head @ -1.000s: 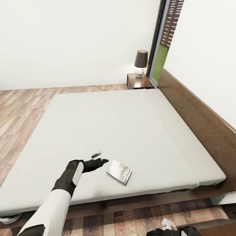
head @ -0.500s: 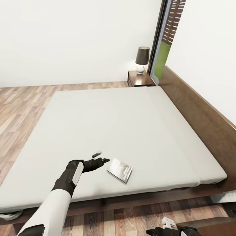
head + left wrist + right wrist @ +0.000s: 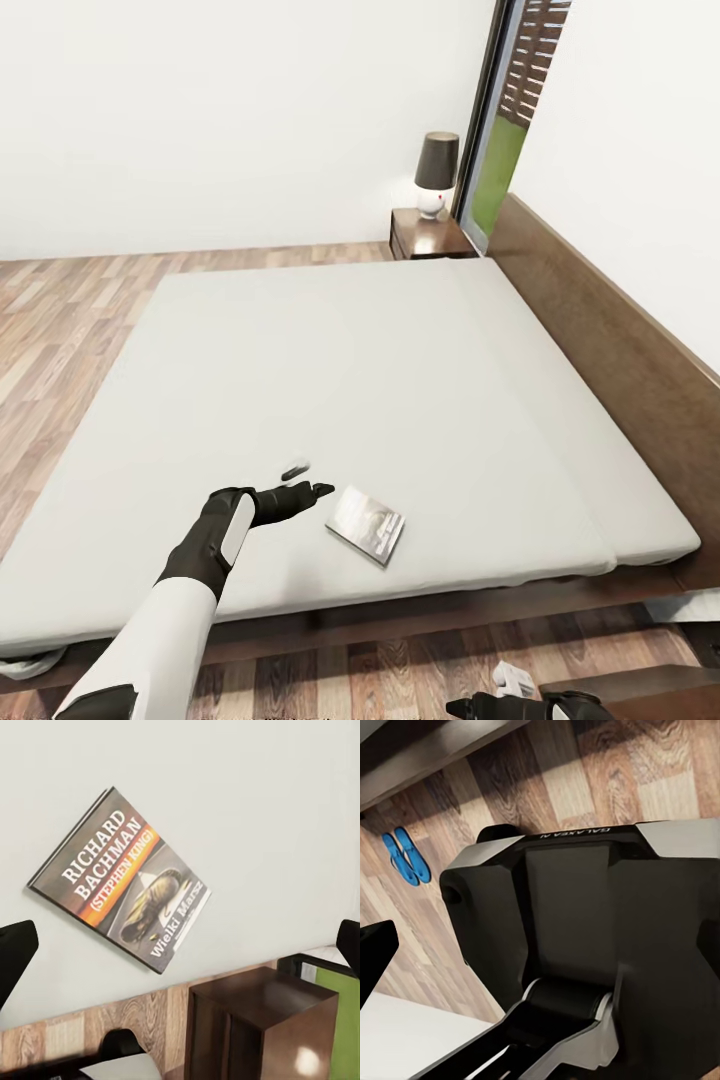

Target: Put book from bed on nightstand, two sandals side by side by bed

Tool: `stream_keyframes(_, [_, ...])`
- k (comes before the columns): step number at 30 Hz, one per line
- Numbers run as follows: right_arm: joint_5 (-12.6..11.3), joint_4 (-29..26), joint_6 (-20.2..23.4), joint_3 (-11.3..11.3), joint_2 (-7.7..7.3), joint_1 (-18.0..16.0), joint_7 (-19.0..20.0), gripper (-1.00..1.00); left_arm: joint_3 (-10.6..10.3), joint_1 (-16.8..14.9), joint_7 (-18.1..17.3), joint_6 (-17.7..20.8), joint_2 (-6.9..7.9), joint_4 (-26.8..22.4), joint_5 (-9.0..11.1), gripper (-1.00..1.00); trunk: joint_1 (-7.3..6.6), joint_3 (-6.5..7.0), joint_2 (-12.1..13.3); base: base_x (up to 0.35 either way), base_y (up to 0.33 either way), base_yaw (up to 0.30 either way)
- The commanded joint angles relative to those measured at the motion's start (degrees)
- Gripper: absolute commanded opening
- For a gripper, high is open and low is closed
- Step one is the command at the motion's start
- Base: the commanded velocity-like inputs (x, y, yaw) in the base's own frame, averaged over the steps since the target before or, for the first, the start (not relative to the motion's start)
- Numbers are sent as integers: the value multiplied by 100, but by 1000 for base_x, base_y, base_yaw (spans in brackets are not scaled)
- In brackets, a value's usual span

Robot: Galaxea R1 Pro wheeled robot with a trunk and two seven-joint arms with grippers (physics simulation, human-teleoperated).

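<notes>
While lying flat, book [image 3: 366, 523] sits just beside left end effector [image 3: 300, 481].

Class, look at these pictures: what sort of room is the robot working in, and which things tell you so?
Most likely a bedroom: a large low bed with a dark wooden headboard, and a nightstand beside it carrying a small lamp.

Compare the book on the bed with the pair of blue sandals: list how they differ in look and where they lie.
The book is one flat dark rectangle with white lettering and an orange stripe; the sandals are two narrow bright blue shapes. The book lies on the pale mattress; the sandals lie on the wood floor. Both lie flat.
</notes>
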Motion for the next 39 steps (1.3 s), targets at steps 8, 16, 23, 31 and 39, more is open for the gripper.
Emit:
stream_keyframes(8, [-60, -8, 36, 42, -6, -2, -5, 100, 33, -4, -11, 45, -8, -5, 16, 100, 2, -32, -9, 1, 0, 0])
stream_keyframes(16, [-60, -8, 36, 42, -4, -2, -12, 100, 32, -4, -11, 45, -8, -6, 16, 100, 2, -41, -9, 0, 0, 0])
stream_keyframes(23, [-60, -8, 36, 42, -3, -2, -13, 100, 32, -4, -12, 45, -15, -4, 16, 100, 2, -92, -9, 0, 0, 0])
stream_keyframes(31, [-60, -8, 34, 42, -3, -2, -13, 100, 32, -4, -11, 45, -16, -4, 16, 100, 2, -162, -9, 0, 0, 0])
stream_keyframes(39, [-60, -8, 33, 42, -3, -2, -12, 100, 32, -4, -11, 45, -16, -4, 16, 100, 2, -233, -9, 0, 0, 0])
